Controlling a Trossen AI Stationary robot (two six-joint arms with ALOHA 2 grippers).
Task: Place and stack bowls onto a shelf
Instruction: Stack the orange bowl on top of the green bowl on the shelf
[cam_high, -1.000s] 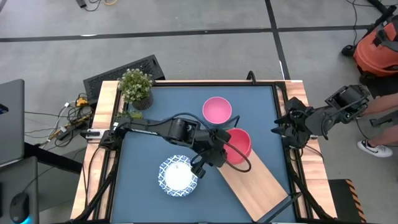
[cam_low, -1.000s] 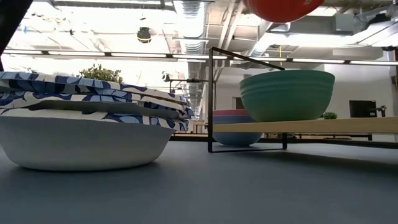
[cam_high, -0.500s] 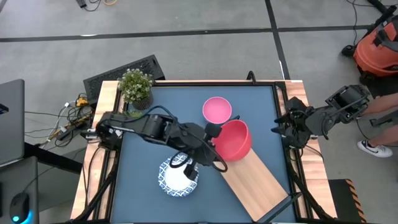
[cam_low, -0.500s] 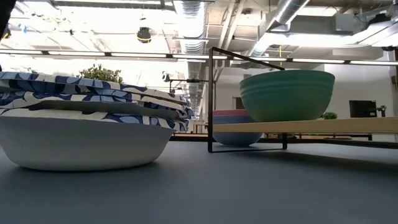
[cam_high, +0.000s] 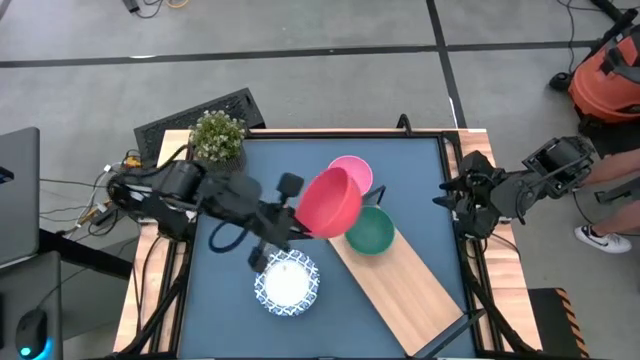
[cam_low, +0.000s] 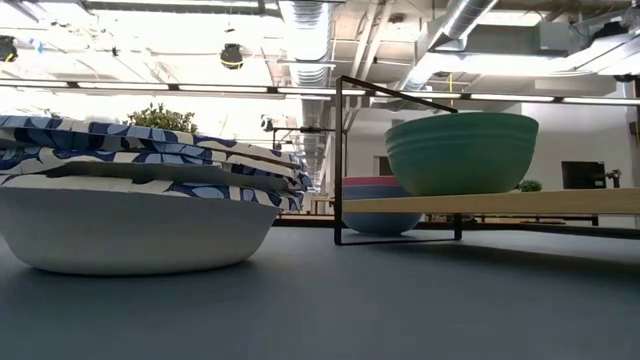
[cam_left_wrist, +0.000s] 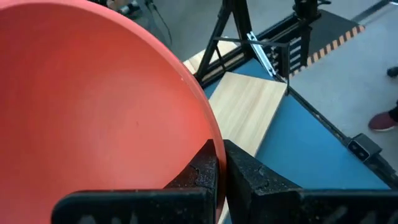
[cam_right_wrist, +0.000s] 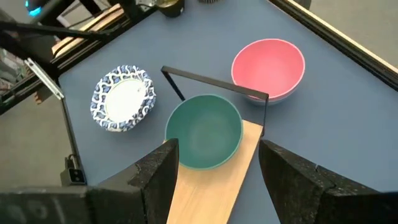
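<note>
Swung off the shelf's framed end toward the table's middle within the last second: left gripper (cam_high: 292, 206) with the red bowl (cam_high: 328, 203), uncovering the green bowl (cam_high: 372, 230) seated on the shelf (cam_high: 410, 290) just inside the black wire frame (cam_right_wrist: 214, 84). Clamps narrow on the red bowl's rim alone, one finger inside and one outside, as seen from the left wrist. Hangs in the air, tipped well off level, overlapping the pink bowl (cam_high: 352, 172) from overhead; out of the low view altogether. Waits at the table's right edge with fingers partly open and nothing between them: right gripper (cam_high: 452, 205), well apart from every bowl.

Likely trouble, judging from this:
- Slipping or pivoting in the grip, since only a thin strip of smooth rim is pinched and most of the bowl hangs off to one side. Any quick swing probably worsens that.
- Dropping onto the pink bowl or the patterned bowls (cam_high: 286, 282), both near the spot below, and knocking them about the blue table (cam_high: 420, 170).
- Catching the wire frame on the way back to the shelf, given how close the green bowl sits to it.
- Arriving still tilted, so nesting crooked in the green bowl, or shoving that bowl along the board toward its edge.
</note>
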